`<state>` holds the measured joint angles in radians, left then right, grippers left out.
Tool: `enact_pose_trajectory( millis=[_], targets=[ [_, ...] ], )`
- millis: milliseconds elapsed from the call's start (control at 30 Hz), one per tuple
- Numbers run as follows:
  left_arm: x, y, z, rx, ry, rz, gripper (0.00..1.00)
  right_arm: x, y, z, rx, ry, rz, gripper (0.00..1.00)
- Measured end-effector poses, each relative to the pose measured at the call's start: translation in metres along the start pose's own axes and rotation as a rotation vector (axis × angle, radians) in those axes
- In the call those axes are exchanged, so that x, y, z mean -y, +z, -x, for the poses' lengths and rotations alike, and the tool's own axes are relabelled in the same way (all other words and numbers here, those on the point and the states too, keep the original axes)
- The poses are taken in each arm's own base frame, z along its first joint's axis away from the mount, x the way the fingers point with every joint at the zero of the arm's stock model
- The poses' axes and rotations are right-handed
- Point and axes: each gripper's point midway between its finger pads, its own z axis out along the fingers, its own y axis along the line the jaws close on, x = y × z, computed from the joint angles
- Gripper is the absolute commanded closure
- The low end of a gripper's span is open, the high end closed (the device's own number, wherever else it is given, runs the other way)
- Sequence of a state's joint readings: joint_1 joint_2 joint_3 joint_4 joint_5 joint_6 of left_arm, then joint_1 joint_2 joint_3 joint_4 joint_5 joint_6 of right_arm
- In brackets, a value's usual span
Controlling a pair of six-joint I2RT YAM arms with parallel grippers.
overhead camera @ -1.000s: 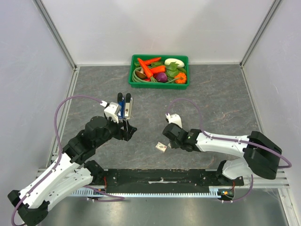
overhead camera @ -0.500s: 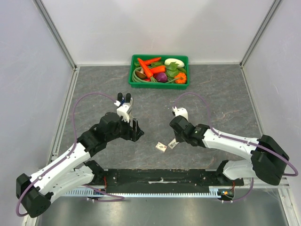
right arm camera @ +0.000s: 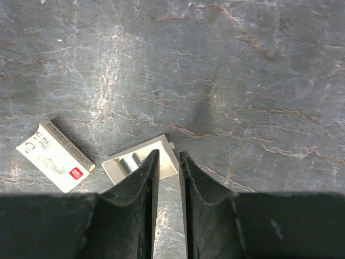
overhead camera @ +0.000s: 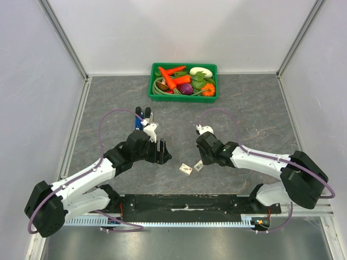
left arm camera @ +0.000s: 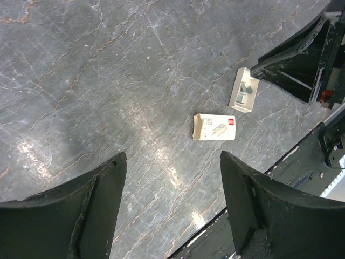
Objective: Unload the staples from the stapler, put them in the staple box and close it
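One stapler point(overhead camera: 142, 116), blue and black, sits on the desk point(overhead camera: 255, 114) in its left half, roughly midway between the near and far edges. The left arm's wrist partly hides it, so I cannot tell whether it is open. Nothing grips it.

Nearer the near edge, around the middle, lies a small white tray point(right arm camera: 141, 164) with a short strip of staples point(left arm camera: 247, 86) in it. Just beside the tray on its left lies a white staple box point(left arm camera: 214, 127) with a red mark.

The right claw point(right arm camera: 167, 162) is down at the tray's end. Its fingers point(right arm camera: 149, 172) stand close together with only a thin slot between them, and the tray's corner shows in that slot. Whether they pinch it, I cannot tell.

The left claw point(left arm camera: 172, 178) hangs between the stapler and the box, jaws wide apart and holding nothing.

At the middle of the far edge stands a green basket point(overhead camera: 183, 98) of toy vegetables.
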<state>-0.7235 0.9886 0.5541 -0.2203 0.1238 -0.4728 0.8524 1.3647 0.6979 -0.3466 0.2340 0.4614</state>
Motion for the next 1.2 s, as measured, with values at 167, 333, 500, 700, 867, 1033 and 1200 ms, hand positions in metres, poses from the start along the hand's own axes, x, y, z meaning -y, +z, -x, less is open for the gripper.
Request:
enact_pose_trajectory(
  millis=[167,333,500,700,867,1033,1200],
  targets=[
    [0.004,0.008,0.001,-0.002,-0.009,-0.019,0.24,-0.004,0.002,-0.005,-0.014,-0.010,0.025,0.73],
    [0.006,0.014,0.001,-0.005,-0.012,-0.026,0.24,-0.004,0.005,-0.009,-0.026,-0.012,0.032,0.75],
    [0.006,0.017,0.001,-0.001,-0.013,-0.029,0.24,-0.004,0.007,-0.014,-0.037,-0.013,0.033,0.79],
    [0.004,0.025,-0.003,-0.011,-0.014,-0.026,0.24,-0.004,0.007,-0.016,-0.041,-0.013,0.035,0.85],
    [0.001,0.030,-0.010,-0.032,-0.019,-0.019,0.24,-0.003,0.006,-0.016,-0.039,-0.010,0.036,0.91],
    [0.003,0.033,-0.009,-0.027,-0.021,-0.033,0.24,-0.003,-0.001,-0.013,-0.024,-0.001,0.042,1.00],
    [0.006,0.037,-0.009,-0.021,-0.024,-0.044,0.24,0.000,-0.005,-0.017,-0.023,0.018,0.039,1.00]
  ],
)
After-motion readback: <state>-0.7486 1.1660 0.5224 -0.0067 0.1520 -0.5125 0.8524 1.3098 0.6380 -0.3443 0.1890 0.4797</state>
